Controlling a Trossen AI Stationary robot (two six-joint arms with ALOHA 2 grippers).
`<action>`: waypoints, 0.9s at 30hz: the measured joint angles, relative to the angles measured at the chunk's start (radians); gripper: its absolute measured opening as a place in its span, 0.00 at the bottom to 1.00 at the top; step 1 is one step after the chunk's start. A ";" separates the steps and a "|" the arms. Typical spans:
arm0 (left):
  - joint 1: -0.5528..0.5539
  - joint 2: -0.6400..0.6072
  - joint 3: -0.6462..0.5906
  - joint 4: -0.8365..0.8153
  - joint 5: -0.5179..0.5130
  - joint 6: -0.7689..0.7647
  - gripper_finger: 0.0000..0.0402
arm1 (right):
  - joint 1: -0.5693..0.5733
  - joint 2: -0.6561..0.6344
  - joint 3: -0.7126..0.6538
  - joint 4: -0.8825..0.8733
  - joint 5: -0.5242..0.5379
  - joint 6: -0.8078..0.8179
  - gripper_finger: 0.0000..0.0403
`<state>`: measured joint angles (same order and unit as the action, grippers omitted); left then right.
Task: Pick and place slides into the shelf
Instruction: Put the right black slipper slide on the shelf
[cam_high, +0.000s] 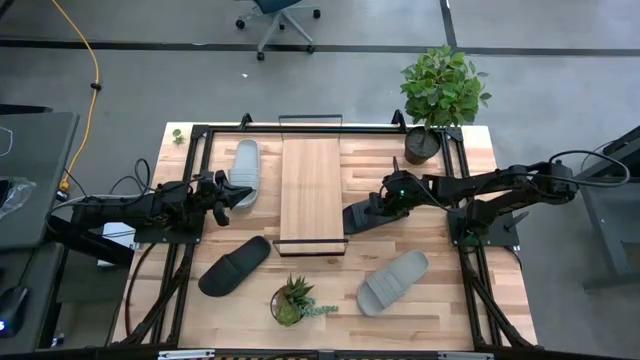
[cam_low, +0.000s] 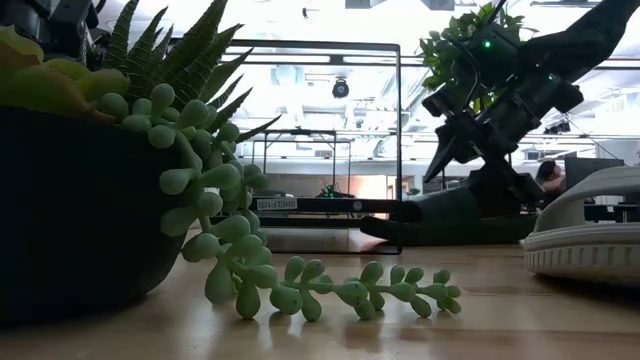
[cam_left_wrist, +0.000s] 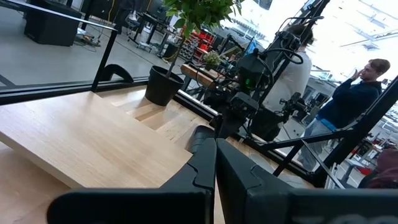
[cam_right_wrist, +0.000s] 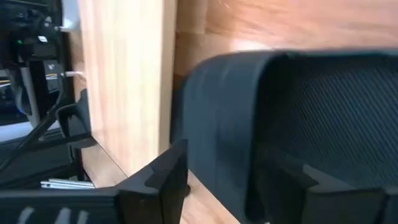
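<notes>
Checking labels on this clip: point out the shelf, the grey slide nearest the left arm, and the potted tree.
shelf (cam_high: 311, 190), high view, middle of the board.
grey slide (cam_high: 244, 170), high view, its strap.
potted tree (cam_high: 441, 85), high view, its leaves.

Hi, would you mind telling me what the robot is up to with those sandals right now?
The right gripper is at a black slide lying just right of the shelf, its fingers set around the strap. The left gripper sits shut beside a grey slide left of the shelf, holding nothing. Another black slide and another grey slide lie nearer the front of the table. The shelf board has no slides on it yet.
</notes>
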<state>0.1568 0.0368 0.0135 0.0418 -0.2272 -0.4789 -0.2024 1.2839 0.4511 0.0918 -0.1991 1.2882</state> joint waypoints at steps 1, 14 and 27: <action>0.000 0.000 0.000 0.000 0.000 0.000 0.00 | 0.000 0.000 0.000 0.005 0.007 -0.006 0.41; 0.000 0.000 0.000 0.000 0.000 0.001 0.00 | 0.000 0.007 0.000 0.012 0.020 -0.005 0.26; 0.000 0.000 0.000 0.000 0.000 0.001 0.00 | 0.000 0.078 0.000 0.067 0.011 -0.003 0.15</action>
<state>0.1570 0.0371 0.0132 0.0422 -0.2268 -0.4783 -0.2024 1.3617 0.4511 0.1591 -0.1883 1.2852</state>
